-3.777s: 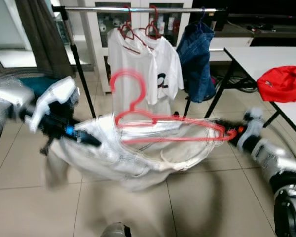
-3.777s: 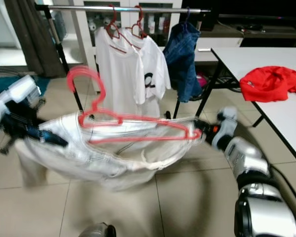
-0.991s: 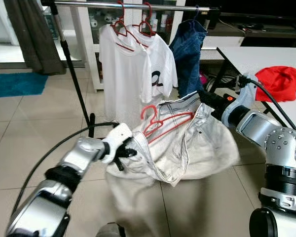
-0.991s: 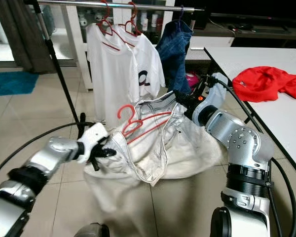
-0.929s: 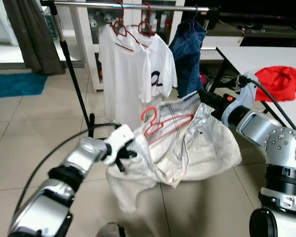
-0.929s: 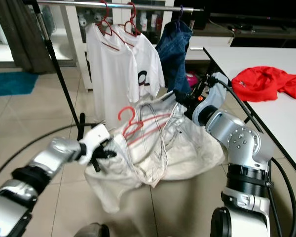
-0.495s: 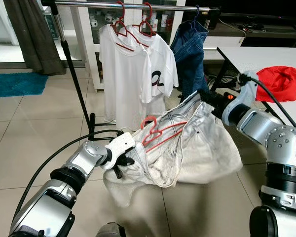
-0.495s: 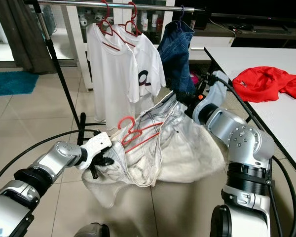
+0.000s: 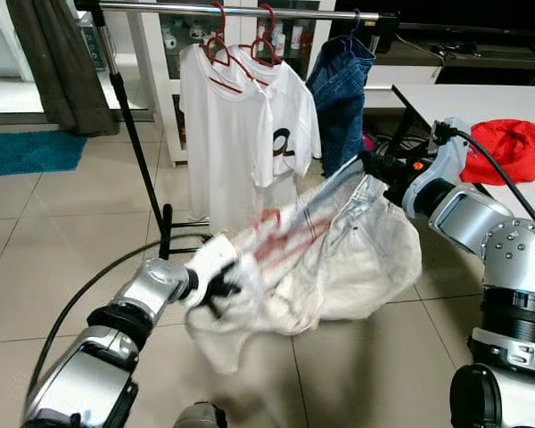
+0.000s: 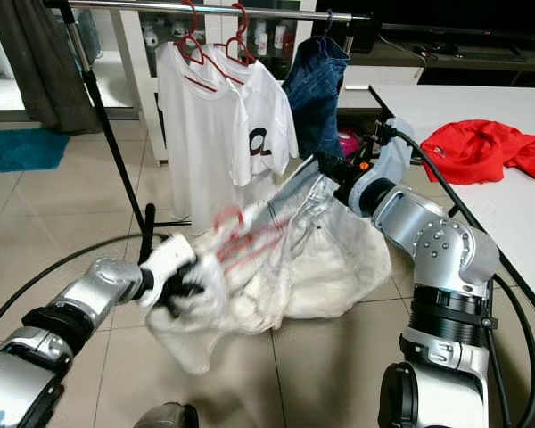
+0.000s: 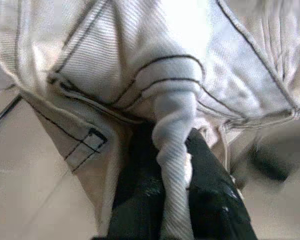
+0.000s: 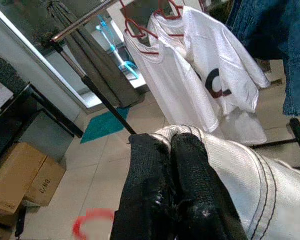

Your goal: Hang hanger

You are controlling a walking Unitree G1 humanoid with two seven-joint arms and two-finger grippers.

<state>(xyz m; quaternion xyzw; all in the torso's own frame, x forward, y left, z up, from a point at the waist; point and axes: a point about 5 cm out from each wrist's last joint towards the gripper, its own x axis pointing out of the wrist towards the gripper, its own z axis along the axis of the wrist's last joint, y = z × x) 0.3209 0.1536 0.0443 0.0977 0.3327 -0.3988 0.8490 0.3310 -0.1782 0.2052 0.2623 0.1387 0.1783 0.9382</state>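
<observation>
Since half a second ago, sagged and blurred: white garment [image 9: 339, 259] with red hanger [image 9: 281, 234] inside. Left claw [image 11: 165, 190] and right claw [image 12: 172, 165] both clamped on cloth. Best raised level, hook towards rail [image 9: 241, 9].

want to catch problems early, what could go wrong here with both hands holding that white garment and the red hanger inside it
1. The red hanger lies loose in the folds of the white garment, gripped by neither hand; it could slip out.
2. The left hand pinches only a thin twisted fold, which might pull free.
3. The garment's lower edge hangs a little below table height, far below the rail, while the right hand holds only the other end; it may drag.
</observation>
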